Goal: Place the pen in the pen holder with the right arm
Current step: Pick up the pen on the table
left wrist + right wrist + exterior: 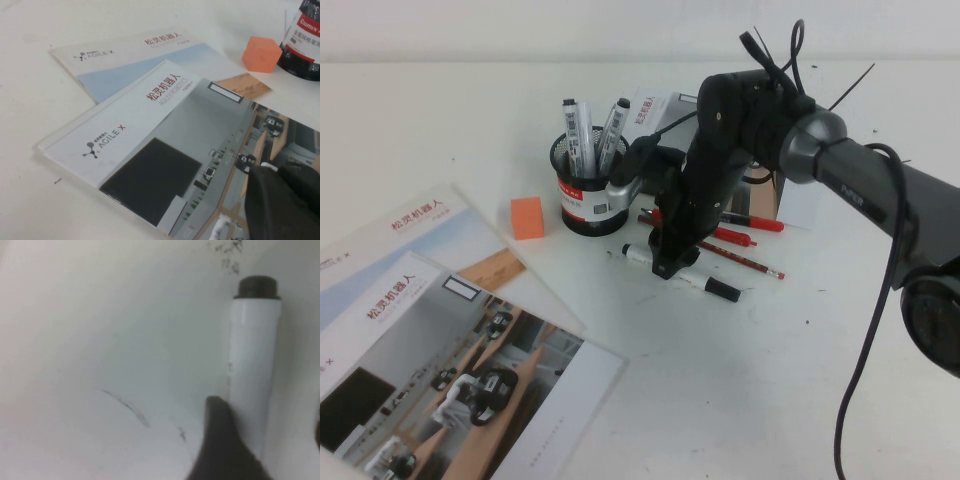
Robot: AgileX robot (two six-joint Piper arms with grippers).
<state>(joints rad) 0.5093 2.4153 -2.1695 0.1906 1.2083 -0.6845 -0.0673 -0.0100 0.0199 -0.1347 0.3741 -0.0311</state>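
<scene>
The pen (702, 280), a white-barrelled marker with a black cap, lies flat on the table in front of the pen holder (592, 190). The holder is a black mesh cup with a white-and-red label and has two similar markers standing in it. My right gripper (668, 262) is down at the table over the pen's middle. In the right wrist view the pen (252, 355) lies between the spread fingers of the right gripper (267, 412), so it is open around the barrel. My left gripper (280, 200) hovers over the brochures, and the holder (306, 45) shows at that view's edge.
An orange block (527, 217) sits left of the holder. Two brochures (440, 330) cover the table's left front. Red pens (750, 222) and a thin red pencil (750, 260) lie just behind the marker. A third brochure lies behind the holder.
</scene>
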